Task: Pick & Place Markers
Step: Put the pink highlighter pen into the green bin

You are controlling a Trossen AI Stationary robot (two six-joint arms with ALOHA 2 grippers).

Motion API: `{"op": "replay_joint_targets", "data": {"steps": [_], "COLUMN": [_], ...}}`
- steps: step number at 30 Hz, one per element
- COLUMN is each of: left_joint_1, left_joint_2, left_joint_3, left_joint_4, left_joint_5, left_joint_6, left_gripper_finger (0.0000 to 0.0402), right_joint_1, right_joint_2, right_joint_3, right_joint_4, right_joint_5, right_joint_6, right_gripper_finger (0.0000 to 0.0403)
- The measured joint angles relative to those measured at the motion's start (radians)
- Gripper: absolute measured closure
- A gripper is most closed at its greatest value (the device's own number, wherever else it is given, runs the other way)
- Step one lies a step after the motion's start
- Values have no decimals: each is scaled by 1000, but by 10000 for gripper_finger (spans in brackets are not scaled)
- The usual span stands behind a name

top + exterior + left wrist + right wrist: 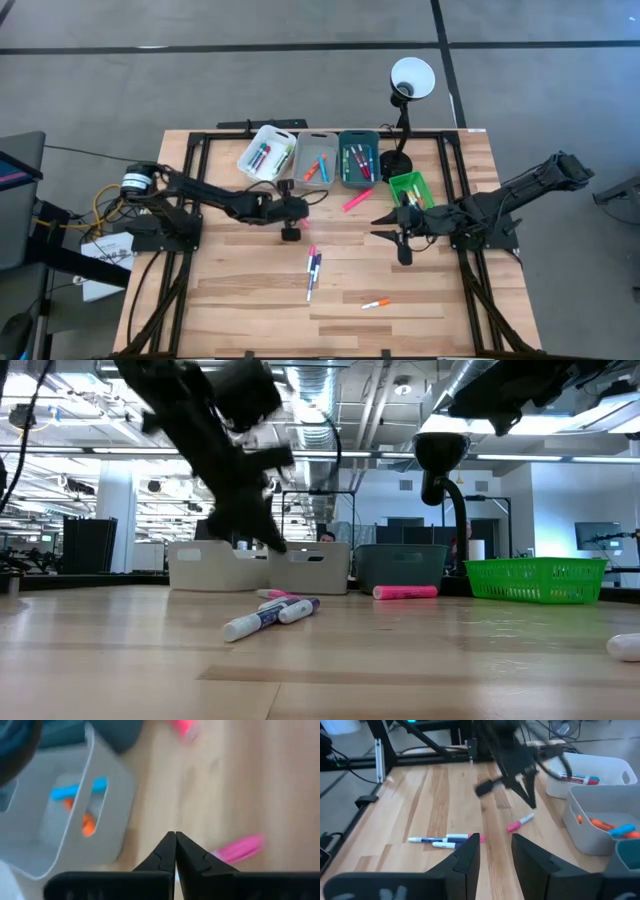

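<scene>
The left gripper hangs above the light wooden slatted table, just in front of the grey plastic bin. Its two dark fingers are pressed together with no gap, and nothing is between them. The right gripper is over the right part of the table, near the green mesh basket. Its fingers stand a little apart, and in the wrist view the space between them is free — it holds nothing.

The markers are in several places. A small group of white-bodied markers with blue and purple caps lies close together near the middle of the table, and a pink one lies beside them, under the left gripper. A thick pink marker lies alone on the wood between the teal plastic bin and the green basket. A short white marker with an orange cap lies apart, toward the front edge.

More markers are already in the bins — green and red ones in the white plastic bin, orange and blue ones in the grey bin, and several mixed colours in the teal bin. A black desk lamp with a round white shade stands at the back edge, behind the green basket.
</scene>
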Motion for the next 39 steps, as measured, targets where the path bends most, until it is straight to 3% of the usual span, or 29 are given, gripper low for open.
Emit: {"op": "replay_joint_targets", "data": {"steps": [5, 9, 17, 23, 30, 39], "left_joint_1": [-30, -28, 23, 68, 160, 196], "left_joint_2": [-124, -146, 43, 94, 98, 100], "left_joint_3": [0, 0, 0, 3, 1, 0], "left_joint_4": [-50, -74, -74, -53, -52, -60], "left_joint_5": [162, 228, 264, 287, 483, 506], "left_joint_6": [-38, -33, 169, 205, 196, 127], "left_gripper_finger": [378, 332, 216, 175, 194, 316], "right_joint_1": [0, -9, -53, -51, -51, -51], "right_joint_2": [116, 208, 264, 256, 256, 262], "right_joint_3": [0, 0, 47, 52, 52, 52], "right_joint_4": [107, 207, 222, 219, 198, 198], "right_joint_5": [0, -3, -4, -4, -5, -5], "right_joint_6": [-40, -71, -57, -59, -65, -65], "right_gripper_finger": [300, 294, 251, 230, 226, 238]}}
